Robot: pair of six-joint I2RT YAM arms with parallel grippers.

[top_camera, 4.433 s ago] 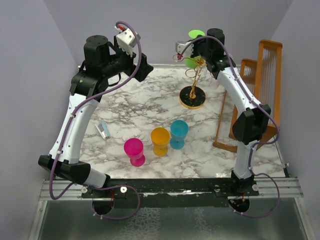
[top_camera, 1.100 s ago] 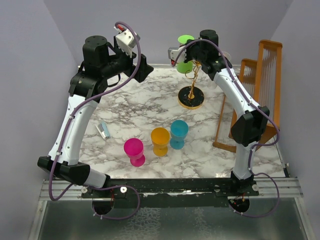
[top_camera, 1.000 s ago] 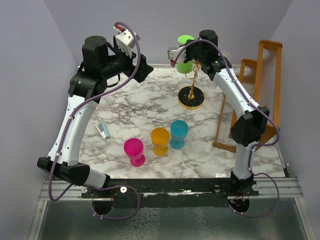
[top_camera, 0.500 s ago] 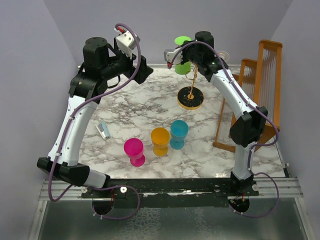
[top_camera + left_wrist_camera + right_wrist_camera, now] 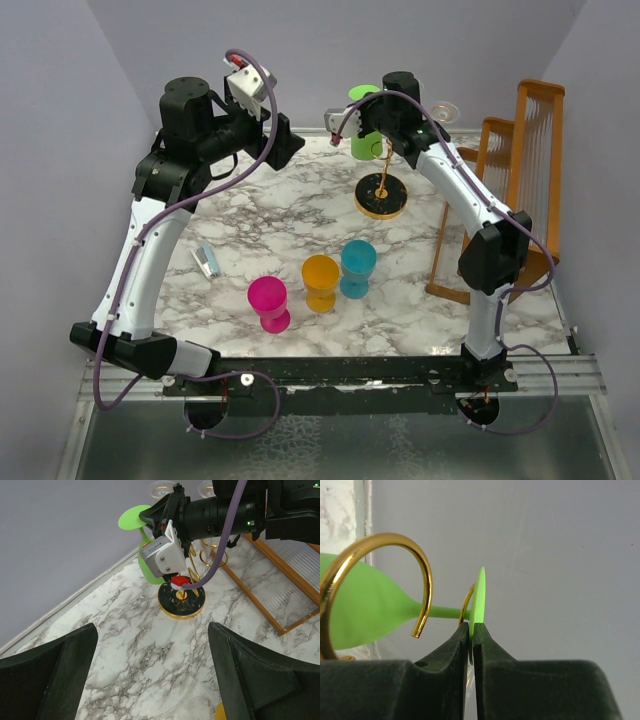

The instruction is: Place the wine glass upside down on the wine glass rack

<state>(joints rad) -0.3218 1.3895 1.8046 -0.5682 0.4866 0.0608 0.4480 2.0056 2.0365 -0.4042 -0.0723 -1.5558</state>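
Wine glass (image 5: 365, 605) upended at rack (image 5: 383, 203) — foot in right pincer (image 5: 471, 627)

Gap btwn rack (image 5: 384, 197) & cups (image 5: 321, 272); wood frame (image 5: 541, 89) right

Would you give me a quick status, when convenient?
Right tool shut on green wine glass foot, stem at rack ring. Left tool open, hovering. Nothing blocking.

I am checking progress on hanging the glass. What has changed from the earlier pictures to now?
The right gripper, shut on the foot of the green wine glass, carried it left in the top view, stem beside the gold rings of the wine glass rack. The left arm rose slightly. The rack's base, three cups and open left gripper stayed put.
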